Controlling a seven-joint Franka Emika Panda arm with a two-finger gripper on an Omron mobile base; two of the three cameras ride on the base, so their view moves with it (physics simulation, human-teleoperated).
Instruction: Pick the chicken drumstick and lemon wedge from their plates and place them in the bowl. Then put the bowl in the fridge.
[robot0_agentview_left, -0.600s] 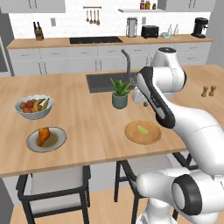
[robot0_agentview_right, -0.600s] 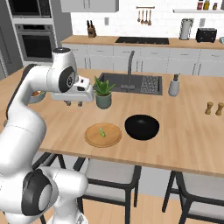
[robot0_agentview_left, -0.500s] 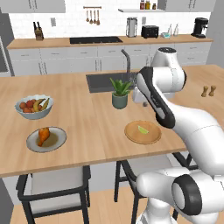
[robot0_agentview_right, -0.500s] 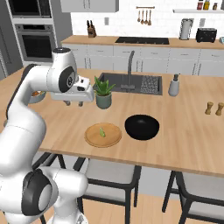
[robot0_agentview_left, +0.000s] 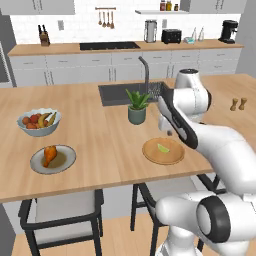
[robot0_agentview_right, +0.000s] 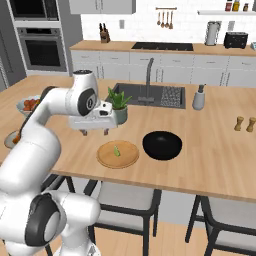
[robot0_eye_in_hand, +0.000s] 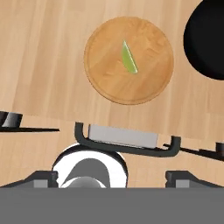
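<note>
The orange-brown chicken drumstick (robot0_agentview_left: 49, 153) lies on the grey plate (robot0_agentview_left: 65, 161) at the counter's left front. On the tan wooden plate (robot0_agentview_right: 126, 157) rests the pale lemon wedge (robot0_agentview_right: 117, 151), also seen in the hand view as lemon wedge (robot0_eye_in_hand: 129, 58) on the plate (robot0_eye_in_hand: 105, 74). The black bowl (robot0_agentview_right: 162, 145) sits just right of that plate and holds nothing. My gripper (robot0_agentview_right: 95, 132) hangs open and empty above the counter, just left of and behind the tan plate, with its fingertips (robot0_eye_in_hand: 43, 178) wide apart. A tall grey strip at the far left edge may be the fridge; I cannot tell.
A white fruit bowl (robot0_agentview_left: 39, 121) stands behind the grey plate. A potted plant (robot0_agentview_left: 136, 107) is close behind my hand, in front of the sink (robot0_agentview_right: 145, 93). Salt and pepper shakers (robot0_agentview_right: 245, 123) stand far right. Stools (robot0_agentview_left: 60, 212) line the front edge.
</note>
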